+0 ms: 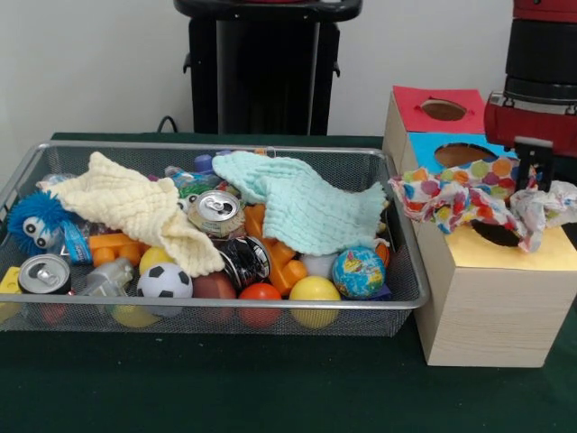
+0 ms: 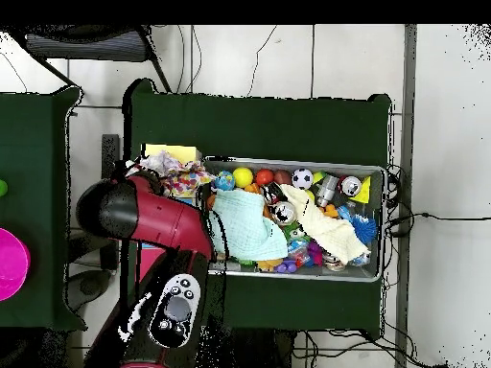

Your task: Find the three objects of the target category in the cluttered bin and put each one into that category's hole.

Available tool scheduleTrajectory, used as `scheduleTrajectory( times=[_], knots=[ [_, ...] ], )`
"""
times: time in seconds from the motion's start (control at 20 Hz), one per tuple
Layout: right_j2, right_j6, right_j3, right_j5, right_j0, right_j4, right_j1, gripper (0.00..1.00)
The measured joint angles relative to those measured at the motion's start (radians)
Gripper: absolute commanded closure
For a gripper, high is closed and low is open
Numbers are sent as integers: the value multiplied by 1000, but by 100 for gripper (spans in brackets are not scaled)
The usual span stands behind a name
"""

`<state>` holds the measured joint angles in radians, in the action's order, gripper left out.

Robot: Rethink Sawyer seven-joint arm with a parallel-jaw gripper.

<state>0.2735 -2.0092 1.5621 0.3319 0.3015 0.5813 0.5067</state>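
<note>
The wire-mesh bin [image 1: 225,146] holds balls, cans and toys; in the overhead view its rim [image 2: 382,220] shows at the right. White cloth with many-coloured dots [image 1: 451,191] lies bunched over the yellow-topped box [image 1: 509,257] and covers most of the hole [image 1: 498,234]. It also shows in the overhead view [image 2: 184,178]. I cannot tell how many dotted cloths make up the bunch. No dotted cloth shows in the bin. My gripper [image 1: 539,171] is closed on the bunch and holds it. The arm [image 2: 144,213] hides part of it from overhead.
A plain cream waffle cloth [image 1: 135,207] and a plain mint waffle cloth [image 1: 297,206] lie over the bin's clutter. The red-topped box [image 1: 413,110] and the blue-topped box [image 1: 422,144] stand behind the yellow one. A pink object [image 2: 10,264] sits at the overhead view's left edge.
</note>
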Motion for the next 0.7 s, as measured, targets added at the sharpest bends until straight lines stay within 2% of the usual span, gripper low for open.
scheduleTrajectory(
  times=[0.5,0.7],
  knots=[
    [-27,0,0,-2,-35,0,4,100],
    [-43,0,0,-31,-55,-1,5,100]
  ],
)
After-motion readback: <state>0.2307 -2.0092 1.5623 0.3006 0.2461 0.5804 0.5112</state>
